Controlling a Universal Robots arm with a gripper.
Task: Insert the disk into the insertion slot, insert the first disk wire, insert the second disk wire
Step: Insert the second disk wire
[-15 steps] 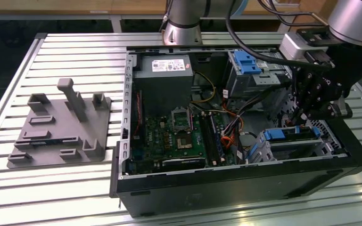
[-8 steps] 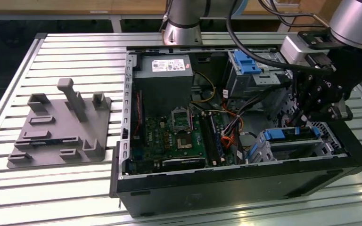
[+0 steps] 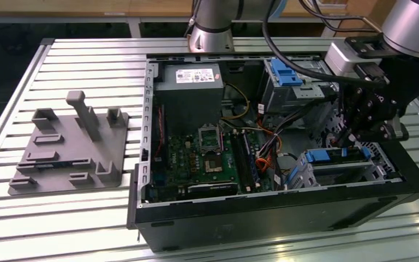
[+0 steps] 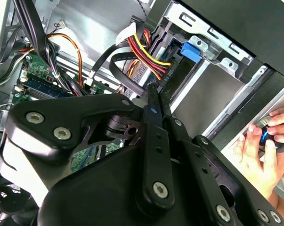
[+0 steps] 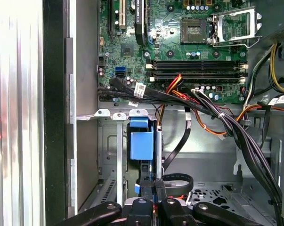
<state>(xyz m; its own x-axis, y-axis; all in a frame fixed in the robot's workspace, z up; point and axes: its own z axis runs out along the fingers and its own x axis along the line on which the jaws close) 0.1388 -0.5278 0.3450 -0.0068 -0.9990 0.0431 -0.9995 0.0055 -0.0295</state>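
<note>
The disk (image 3: 335,156) sits in the insertion slot (image 3: 373,166), a small grey cage at the near corner of the open case on the exterior view's right. Its blue bracket (image 5: 141,143) faces my gripper, and its blue tab (image 4: 190,49) shows against the cage. My gripper (image 3: 360,137) hangs just above the cage, its fingers (image 4: 152,110) closed on the end of a flat black cable. The gripper (image 5: 154,184) stands right at the bracket's end. A bundle of red, yellow and black wires (image 4: 146,52) lies close by the fingertips.
A taller grey bay with a blue latch (image 3: 285,73) stands at the back of the case. The motherboard (image 3: 205,155) fills the middle, and loose cables (image 5: 212,115) cross it. A grey fixture (image 3: 67,150) rests on the slatted table. A person's hand (image 4: 260,153) is outside the case.
</note>
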